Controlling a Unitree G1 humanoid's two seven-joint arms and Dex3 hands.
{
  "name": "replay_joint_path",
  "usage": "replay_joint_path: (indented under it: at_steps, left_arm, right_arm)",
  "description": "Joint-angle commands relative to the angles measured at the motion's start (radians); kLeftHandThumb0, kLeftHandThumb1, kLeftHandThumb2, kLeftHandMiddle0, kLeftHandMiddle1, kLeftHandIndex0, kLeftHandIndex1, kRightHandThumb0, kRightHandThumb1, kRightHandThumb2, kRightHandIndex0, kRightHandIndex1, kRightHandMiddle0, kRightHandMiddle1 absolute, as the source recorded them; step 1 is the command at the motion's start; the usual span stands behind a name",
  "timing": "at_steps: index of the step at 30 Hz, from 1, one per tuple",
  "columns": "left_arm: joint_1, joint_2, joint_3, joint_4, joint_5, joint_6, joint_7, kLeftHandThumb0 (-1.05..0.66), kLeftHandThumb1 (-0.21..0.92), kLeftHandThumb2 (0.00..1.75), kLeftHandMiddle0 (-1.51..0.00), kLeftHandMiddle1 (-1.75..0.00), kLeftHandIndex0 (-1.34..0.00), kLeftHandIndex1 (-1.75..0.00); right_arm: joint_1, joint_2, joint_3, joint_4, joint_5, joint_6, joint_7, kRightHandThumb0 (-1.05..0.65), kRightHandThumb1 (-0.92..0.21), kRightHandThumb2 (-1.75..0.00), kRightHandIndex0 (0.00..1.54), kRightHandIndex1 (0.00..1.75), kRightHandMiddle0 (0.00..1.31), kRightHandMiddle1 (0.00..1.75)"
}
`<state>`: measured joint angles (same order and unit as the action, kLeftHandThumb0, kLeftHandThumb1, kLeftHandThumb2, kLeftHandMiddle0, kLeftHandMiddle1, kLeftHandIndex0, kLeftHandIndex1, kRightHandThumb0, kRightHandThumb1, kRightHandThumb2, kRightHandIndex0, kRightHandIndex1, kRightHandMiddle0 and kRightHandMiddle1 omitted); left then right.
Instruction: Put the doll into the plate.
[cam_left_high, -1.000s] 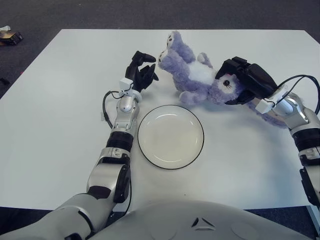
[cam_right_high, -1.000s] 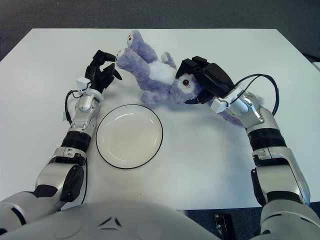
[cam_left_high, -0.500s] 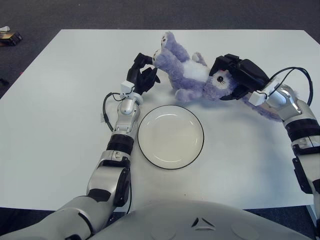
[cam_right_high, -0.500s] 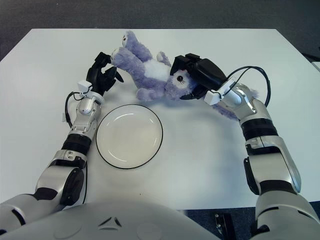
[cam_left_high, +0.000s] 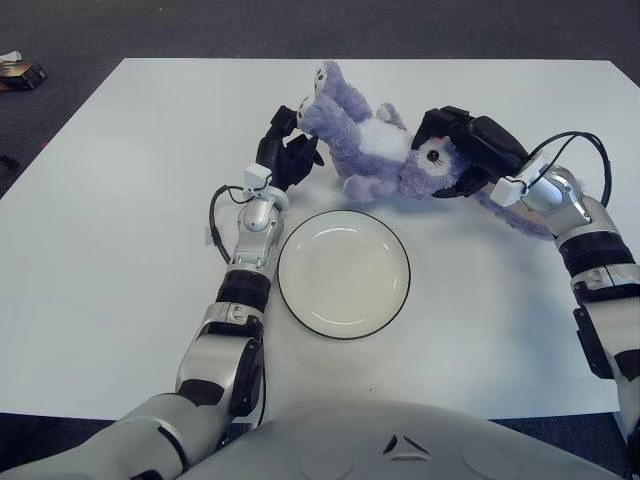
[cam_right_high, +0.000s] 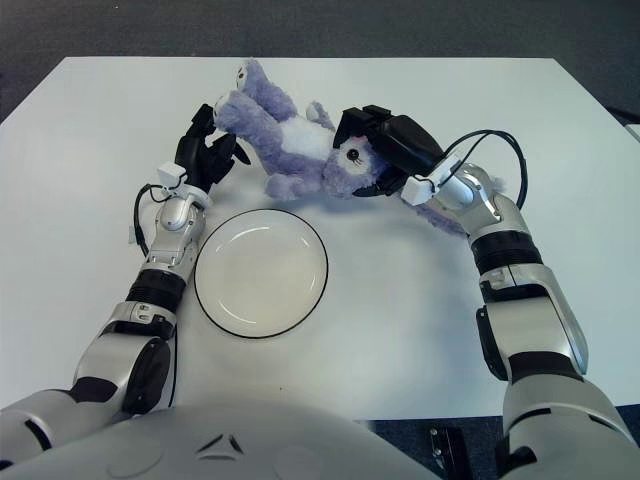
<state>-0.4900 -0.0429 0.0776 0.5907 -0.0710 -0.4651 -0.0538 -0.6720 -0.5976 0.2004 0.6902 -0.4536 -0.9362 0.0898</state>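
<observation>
Left eye view: the purple doll (cam_left_high: 368, 150) lies on the white surface (cam_left_high: 120, 230) just beyond the far rim of the empty plate (cam_left_high: 344, 273). The right hand (cam_left_high: 470, 150) is clenched around the doll's head, and the left hand (cam_left_high: 285, 150) is at one of its feet at the left end

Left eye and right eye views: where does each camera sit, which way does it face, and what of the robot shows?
Left eye view: on the head, facing forward and down at the white table; shows chest, both arms, left hand and right hand at the purple doll.
Right eye view: same head, slightly to the right; shows more of the right arm.
Shared: doll beyond the empty plate, a hand at each end.
</observation>
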Motion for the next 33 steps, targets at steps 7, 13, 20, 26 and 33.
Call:
replay_joint_path:
  at_steps: [7,13,20,26,33]
  left_arm:
    - [-0.043,0.041,0.056,0.128,-0.018,-0.08,0.002,-0.35,0.92,0.31,-0.83,-1.57,-0.42,-1.52]
    - [-0.089,0.128,0.082,0.265,0.041,-0.123,0.061,-0.35,0.92,0.3,-0.83,-1.57,-0.43,-1.51]
    - [-0.136,0.169,0.105,0.375,0.047,-0.142,0.108,-0.36,0.92,0.3,-0.84,-1.58,-0.44,-1.5]
    - [-0.158,0.189,0.108,0.427,0.052,-0.161,0.135,-0.36,0.92,0.29,-0.84,-1.58,-0.44,-1.5]
    - [-0.174,0.216,0.117,0.451,0.057,-0.148,0.181,-0.36,0.92,0.29,-0.85,-1.58,-0.44,-1.5]
  right_arm:
    - [-0.018,0.009,-0.044,-0.048,-0.007,-0.059,-0.085,0.0,-0.34,-1.29,0.55,1.73,0.43,1.75]
    - [-0.011,0.006,-0.063,-0.104,-0.033,-0.071,-0.134,0.0,-0.33,-1.3,0.55,1.74,0.43,1.75]
    - [0.023,0.016,-0.089,-0.17,-0.037,-0.047,-0.162,0.0,-0.34,-1.3,0.55,1.75,0.42,1.75]
    - [0.042,0.026,-0.101,-0.197,-0.045,-0.036,-0.185,0.0,-0.34,-1.29,0.54,1.75,0.41,1.75]
    - [0.094,0.032,-0.122,-0.285,-0.059,-0.02,-0.202,0.0,-0.35,-1.28,0.55,1.73,0.4,1.75]
